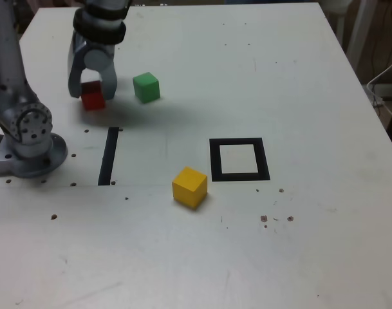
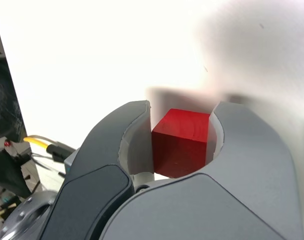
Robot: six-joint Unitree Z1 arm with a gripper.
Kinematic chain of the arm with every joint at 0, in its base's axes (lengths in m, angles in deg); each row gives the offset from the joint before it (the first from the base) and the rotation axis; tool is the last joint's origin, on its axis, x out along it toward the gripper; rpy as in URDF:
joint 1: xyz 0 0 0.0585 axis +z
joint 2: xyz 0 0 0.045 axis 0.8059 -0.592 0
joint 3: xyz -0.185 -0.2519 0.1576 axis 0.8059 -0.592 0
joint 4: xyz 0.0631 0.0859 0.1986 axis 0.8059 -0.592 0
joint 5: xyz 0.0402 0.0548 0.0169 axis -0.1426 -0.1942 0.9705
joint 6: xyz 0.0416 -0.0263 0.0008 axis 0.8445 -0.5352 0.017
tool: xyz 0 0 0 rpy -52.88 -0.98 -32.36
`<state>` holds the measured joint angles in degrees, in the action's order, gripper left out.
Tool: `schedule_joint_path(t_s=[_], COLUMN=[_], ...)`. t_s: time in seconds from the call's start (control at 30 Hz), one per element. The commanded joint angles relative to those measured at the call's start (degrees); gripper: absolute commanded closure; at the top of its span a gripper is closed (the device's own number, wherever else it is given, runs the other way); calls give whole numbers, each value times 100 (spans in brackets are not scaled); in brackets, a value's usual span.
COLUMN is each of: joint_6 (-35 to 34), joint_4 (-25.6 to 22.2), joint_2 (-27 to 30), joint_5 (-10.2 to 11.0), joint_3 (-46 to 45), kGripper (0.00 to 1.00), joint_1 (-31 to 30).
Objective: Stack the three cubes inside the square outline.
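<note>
The gripper [image 1: 93,90] points down at the far part of the table [image 1: 298,90], toward the exterior view's left, with its jaws pinching the red cube [image 1: 93,98]. In the wrist view, the red cube [image 2: 182,142] sits between the two grey jaws, each inner face against one side of it. In the exterior view, the cube's lower edge shows just below the jaws; whether it rests on the surface cannot be told.

The green cube [image 1: 146,87] stands on the table just beside the gripper, on the exterior view's right of it, apart from the red cube.

The yellow cube [image 1: 190,187] lies nearer the camera, near the outline's near-left corner as the exterior view shows it, outside the outline and not touching it.

The square outline [image 1: 239,159] lies flat near the table centre; its white centre holds no cube.

A straight black strip [image 1: 109,155] lies on the table between the arm base [image 1: 29,151] and the outline, well apart from the outline.
</note>
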<state>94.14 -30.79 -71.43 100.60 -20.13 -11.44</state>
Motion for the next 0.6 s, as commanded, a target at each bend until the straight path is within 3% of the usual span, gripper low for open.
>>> schedule_joint_path(t_s=[0.0,0.27,0.43,0.57], joint_6=[1,-159,-496,-861], joint_4=[-267,-780,-990,-1247], joint_2=[111,371,388,343], joint_5=[-62,-289,-501,-554], joint_3=[205,708,1031,1331], kGripper=[72,72,72,72], joint_1=[-232,-941,-1629,-2219])
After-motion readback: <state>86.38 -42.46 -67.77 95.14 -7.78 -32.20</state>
